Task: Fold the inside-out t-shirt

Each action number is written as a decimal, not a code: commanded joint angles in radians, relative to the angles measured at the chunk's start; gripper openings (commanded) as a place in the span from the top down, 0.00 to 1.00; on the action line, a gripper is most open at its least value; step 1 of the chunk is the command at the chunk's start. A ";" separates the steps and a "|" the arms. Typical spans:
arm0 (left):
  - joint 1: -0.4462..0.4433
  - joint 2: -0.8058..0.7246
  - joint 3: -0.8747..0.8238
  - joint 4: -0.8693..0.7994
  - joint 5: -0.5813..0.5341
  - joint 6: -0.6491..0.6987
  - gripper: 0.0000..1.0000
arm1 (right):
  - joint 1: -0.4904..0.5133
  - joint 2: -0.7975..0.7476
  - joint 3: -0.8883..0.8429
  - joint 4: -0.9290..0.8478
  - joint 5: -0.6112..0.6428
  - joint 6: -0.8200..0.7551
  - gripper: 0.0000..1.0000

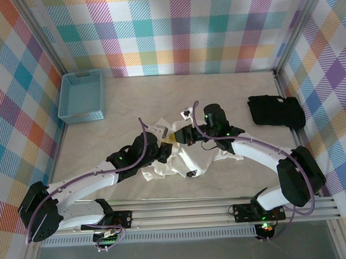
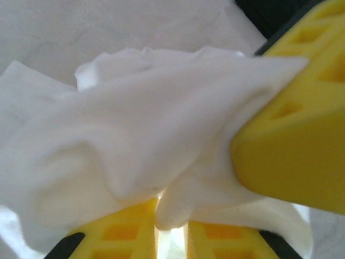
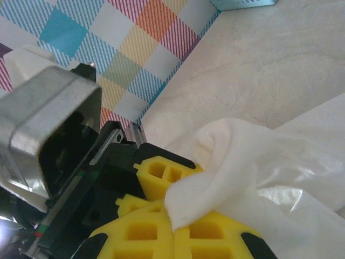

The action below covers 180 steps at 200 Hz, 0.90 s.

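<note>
Bunched t-shirt [image 1: 186,162] lies roughly left-right; neckline direction unclear.

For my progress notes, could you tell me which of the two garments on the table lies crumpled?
The thin white cotton t-shirt, bunched up mid-table. The black fabric garment sits neatly folded off to the right.

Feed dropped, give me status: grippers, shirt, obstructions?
Left gripper closing on the t-shirt. Right gripper shut on it. T-shirt crumpled mid-table, not folded. Black garment, blue basket off to the sides.
</note>
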 commanded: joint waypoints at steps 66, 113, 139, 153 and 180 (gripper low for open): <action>0.105 -0.271 -0.147 0.065 0.152 0.033 1.00 | -0.082 -0.063 0.023 -0.051 -0.023 -0.055 1.00; 0.108 -0.229 -0.119 0.040 0.244 0.041 1.00 | -0.111 -0.038 0.050 -0.076 -0.137 -0.062 1.00; 0.106 -0.152 -0.091 0.072 0.314 0.040 0.83 | -0.123 -0.024 0.056 -0.071 -0.170 -0.037 1.00; 0.103 -0.113 -0.073 0.087 0.323 0.032 0.71 | -0.125 -0.019 0.056 -0.059 -0.176 -0.021 1.00; 0.092 -0.052 -0.049 0.137 0.364 0.011 0.61 | -0.125 -0.011 0.056 -0.046 -0.175 -0.001 1.00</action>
